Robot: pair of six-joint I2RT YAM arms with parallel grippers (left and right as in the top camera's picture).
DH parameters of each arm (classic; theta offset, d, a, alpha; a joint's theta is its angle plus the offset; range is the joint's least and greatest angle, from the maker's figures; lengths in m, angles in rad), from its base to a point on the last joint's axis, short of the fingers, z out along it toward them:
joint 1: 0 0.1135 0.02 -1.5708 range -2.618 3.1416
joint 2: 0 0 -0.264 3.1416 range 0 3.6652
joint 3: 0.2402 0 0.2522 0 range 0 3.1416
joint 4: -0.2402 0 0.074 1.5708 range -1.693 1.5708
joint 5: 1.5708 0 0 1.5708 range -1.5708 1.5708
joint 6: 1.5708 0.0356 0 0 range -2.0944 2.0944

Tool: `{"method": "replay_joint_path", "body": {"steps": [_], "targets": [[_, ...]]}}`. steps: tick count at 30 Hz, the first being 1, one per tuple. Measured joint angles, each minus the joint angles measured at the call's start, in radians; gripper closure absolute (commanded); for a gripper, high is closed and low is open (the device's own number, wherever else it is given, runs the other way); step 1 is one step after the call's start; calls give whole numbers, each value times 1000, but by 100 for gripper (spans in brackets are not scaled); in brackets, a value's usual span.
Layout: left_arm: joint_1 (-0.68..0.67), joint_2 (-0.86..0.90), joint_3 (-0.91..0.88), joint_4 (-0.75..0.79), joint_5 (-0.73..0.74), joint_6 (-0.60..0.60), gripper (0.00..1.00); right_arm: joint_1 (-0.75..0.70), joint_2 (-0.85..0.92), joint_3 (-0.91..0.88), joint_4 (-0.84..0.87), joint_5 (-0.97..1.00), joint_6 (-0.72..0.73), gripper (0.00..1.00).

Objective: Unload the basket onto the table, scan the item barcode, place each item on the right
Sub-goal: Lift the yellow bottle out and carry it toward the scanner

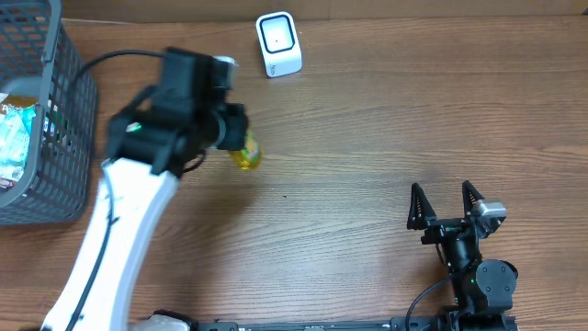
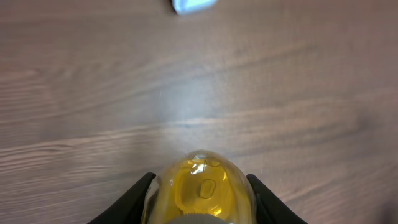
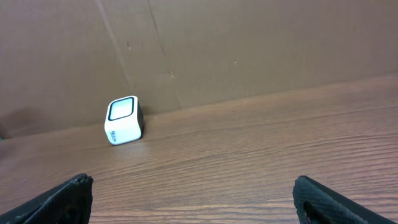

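Table (image 1: 367,138): brown wood-grain laminate, smooth, with a faint sheen in the left wrist view.

Item (image 1: 246,153): a small rounded container of clear yellow, glossy material; in the left wrist view it shows as a dome with bright highlights. It is at the left-centre of the table, just beyond the arm's black wrist, below and slightly left of the scanner and well apart from it.

Left pincer (image 2: 200,179): black fingers closed against both sides of the item, gripping it.

Right pincer (image 1: 442,191): black, tapered fingers spread wide, holding nothing, at the lower right of the table.

Scanner (image 1: 278,43): white cube with rounded corners and a dark-framed window on its face, standing on the table at the far edge, close to a brown cardboard wall (image 3: 249,50).

Basket (image 1: 55,184): grey plastic lattice at the left edge, holding crinkled packets (image 1: 14,138).
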Motion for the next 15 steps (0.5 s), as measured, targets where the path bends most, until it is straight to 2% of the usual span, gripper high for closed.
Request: {"method": "replay_joint_path", "body": {"steps": [5,8,15], "targets": [[-113,114,0,2,-55,-31,64,0,0,0,1,0,0,0],[-184,171,0,14,-110,-69,62,0,0,0,0,0,0,0],[-372,262,0,146,-281,-154,61,0,0,0,0,0,0,0]]}}
